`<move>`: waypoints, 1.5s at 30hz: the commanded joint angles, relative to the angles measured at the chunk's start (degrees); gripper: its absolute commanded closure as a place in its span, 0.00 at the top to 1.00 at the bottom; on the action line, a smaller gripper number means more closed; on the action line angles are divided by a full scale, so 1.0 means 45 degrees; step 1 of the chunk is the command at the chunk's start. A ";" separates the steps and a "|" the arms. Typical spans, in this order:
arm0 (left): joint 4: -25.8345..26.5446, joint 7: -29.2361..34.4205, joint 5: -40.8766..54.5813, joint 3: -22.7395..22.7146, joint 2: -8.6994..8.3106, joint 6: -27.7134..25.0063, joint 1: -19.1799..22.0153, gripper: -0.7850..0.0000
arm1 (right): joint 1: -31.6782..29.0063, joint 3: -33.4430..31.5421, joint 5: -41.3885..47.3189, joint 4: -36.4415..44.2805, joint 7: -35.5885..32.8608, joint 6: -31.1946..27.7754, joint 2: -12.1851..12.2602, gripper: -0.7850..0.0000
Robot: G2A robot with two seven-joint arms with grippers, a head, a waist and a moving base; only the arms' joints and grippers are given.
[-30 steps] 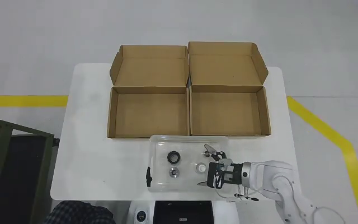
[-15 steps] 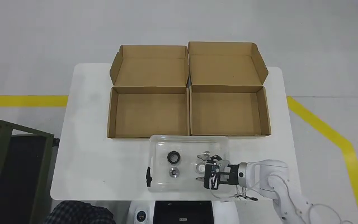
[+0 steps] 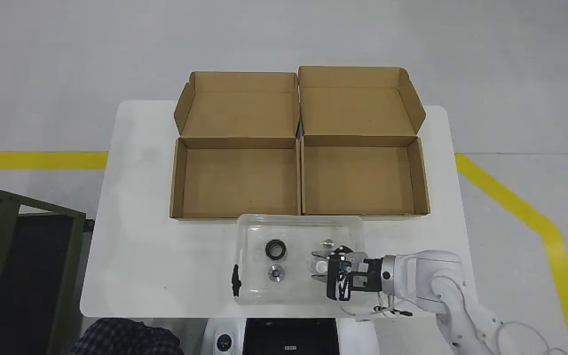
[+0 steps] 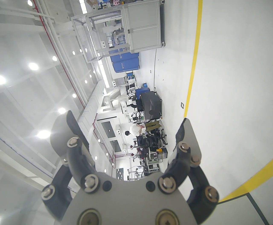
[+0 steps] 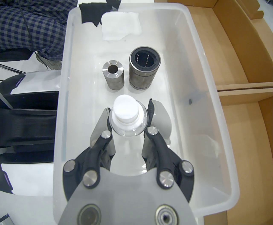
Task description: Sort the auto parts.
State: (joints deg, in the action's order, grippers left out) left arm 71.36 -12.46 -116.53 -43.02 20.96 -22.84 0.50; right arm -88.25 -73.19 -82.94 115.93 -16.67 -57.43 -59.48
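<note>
The white-capped part (image 5: pixel 125 108) fills my right gripper (image 5: pixel 129 115). Just ahead, the small steel cylinder (image 5: pixel 113 77) and larger bearing (image 5: pixel 144 68) stand in the way. The walls of the clear bin (image 5: pixel 204 70) hem both sides. Above is open.

The table (image 3: pixel 142 222) is white with rounded corners. Three things stand directly on it. Two brown cardboard boxes are side by side in its middle part, with their inner walls touching: the left box (image 3: pixel 235 182) and the right box (image 3: pixel 358 180). Both are open, and their lids are folded back and lie toward the far edge of the table. A clear plastic bin (image 3: pixel 257 232) stands at the near edge, with its long side along the near walls of both boxes, across the line where they meet. Whether it touches them, I cannot tell. Black tape (image 5: pixel 96 10) sticks on the left end of the bin.
</note>
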 commanded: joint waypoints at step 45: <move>0.0000 0.0000 0.0000 0.0000 0.0000 0.0000 0.0000 1.00 | 0.1932 -0.1607 0.9872 -0.2039 0.1934 0.1126 0.0186 0.00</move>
State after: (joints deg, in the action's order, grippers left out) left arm 71.36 -12.46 -116.53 -43.02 20.96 -22.84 0.50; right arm -79.76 -80.27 -37.54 106.55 -7.71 -52.84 -58.64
